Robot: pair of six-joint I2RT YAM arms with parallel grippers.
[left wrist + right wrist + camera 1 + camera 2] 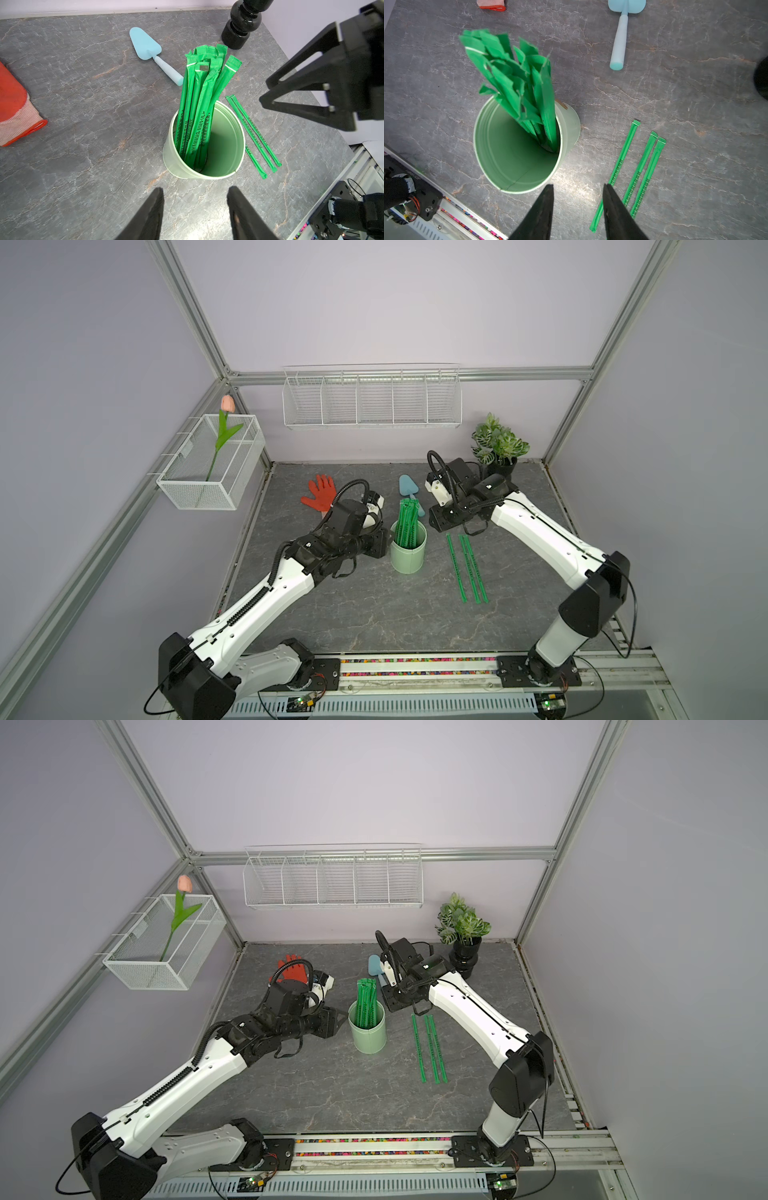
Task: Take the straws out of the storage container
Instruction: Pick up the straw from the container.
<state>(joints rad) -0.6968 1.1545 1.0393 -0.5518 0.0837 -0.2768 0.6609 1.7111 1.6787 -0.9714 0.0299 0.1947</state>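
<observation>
The storage container (408, 558) (368, 1040) is a mint-green cup standing upright mid-table. Several green straws (405, 522) (199, 93) (508, 79) lean together inside it, sticking out well above the rim. Three more straws (467, 568) (639, 170) lie side by side on the table to its right. My left gripper (341, 1017) (195, 189) is open beside the cup's left wall, with nothing between its fingers. My right gripper (578, 185) (265, 93) hangs open above the table between the cup and the loose straws, holding nothing.
A blue trowel (409, 489) (153, 56) lies behind the cup. A red glove (319, 491) lies at the back left and a black plant pot (500, 466) stands at the back right. Wire baskets (372, 400) hang on the walls, one holding a tulip (224, 427).
</observation>
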